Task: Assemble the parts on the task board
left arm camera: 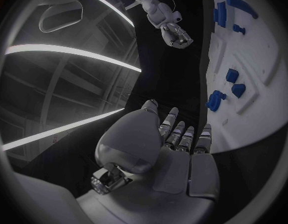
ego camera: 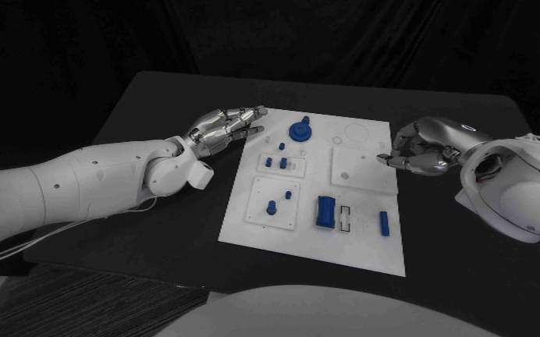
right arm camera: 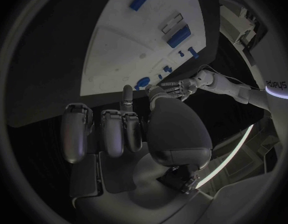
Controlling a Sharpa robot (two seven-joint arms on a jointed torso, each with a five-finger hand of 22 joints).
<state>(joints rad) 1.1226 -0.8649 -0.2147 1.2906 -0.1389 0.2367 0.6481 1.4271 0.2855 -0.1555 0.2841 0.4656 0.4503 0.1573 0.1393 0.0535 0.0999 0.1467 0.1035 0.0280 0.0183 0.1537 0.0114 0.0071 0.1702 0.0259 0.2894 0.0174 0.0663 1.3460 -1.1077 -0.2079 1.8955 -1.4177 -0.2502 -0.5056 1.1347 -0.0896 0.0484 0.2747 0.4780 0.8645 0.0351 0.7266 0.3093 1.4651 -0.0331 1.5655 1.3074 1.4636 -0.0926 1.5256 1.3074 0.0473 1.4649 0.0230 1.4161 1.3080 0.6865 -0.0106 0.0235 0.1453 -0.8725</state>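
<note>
Both hands flank the task board (ego camera: 371,247), empty.

— What carries everything?
— A black table (ego camera: 147,103), with dark drapery behind its far edge.
— And what lies directly on it?
— The white task board (ego camera: 382,255), a flat plate set about mid-table, its near-right corner close to the table's near edge.
</note>
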